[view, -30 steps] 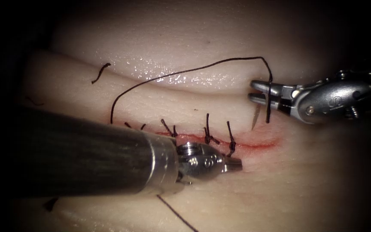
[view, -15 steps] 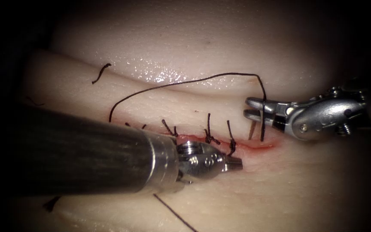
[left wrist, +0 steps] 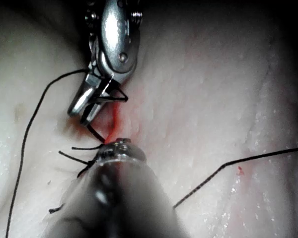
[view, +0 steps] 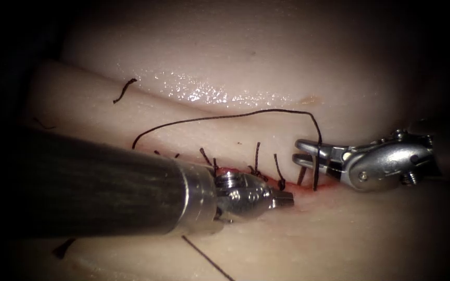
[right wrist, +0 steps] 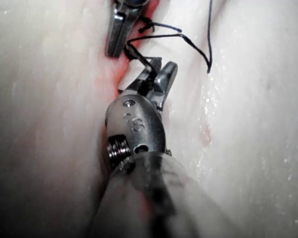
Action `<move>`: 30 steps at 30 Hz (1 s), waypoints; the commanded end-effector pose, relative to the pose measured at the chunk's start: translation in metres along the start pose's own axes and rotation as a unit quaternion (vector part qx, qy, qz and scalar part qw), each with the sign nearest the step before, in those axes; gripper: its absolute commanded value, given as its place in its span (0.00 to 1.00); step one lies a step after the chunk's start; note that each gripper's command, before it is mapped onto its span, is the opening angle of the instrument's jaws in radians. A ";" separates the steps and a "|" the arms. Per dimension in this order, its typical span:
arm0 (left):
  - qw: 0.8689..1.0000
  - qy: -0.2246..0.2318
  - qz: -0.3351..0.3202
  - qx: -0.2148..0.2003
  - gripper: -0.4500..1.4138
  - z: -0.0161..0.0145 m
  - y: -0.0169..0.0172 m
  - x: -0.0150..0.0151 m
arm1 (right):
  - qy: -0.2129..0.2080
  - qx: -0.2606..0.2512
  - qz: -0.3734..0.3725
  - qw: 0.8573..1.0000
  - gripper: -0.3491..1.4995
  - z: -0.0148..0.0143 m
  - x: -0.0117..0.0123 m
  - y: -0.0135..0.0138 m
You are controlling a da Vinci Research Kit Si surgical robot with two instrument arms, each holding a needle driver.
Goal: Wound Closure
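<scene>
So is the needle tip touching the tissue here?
Cannot tell. In the endoscope view the needle, held in the right tool, points down to the cut's right end on the tissue; neither contact nor gap shows plainly.

Left tool (view: 282, 199): tip pressed against tissue (view: 339, 234); whether it grips anything can't be told.
Needle (view: 301, 176): only a short point below the right tool (view: 304, 153); rest hidden.
Thread (view: 220, 117): near end hidden behind the left shaft (view: 89, 187).

Dark surround, lit middle

We are seeing darkness closing in at the edges, while light is glinting wetly off the middle.
</scene>
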 end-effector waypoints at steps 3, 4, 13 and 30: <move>1.000 0.000 0.000 0.000 0.00 0.0009 0.0003 -0.0001 | 0.001 0.004 0.008 1.000 0.00 0.0008 -0.0005 -0.0012; 1.000 0.000 0.000 0.000 0.00 0.0009 0.0003 -0.0001 | 0.001 0.009 0.007 1.000 0.00 0.0008 -0.0006 -0.0018; 1.000 0.000 0.001 -0.001 0.00 0.0008 0.0003 -0.0001 | 0.000 0.015 0.012 1.000 0.00 0.0006 -0.0007 -0.0037; 1.000 -0.001 0.000 0.003 0.00 0.0011 0.0005 0.0000 | -0.002 0.043 0.031 0.999 0.00 0.0009 -0.0006 -0.0040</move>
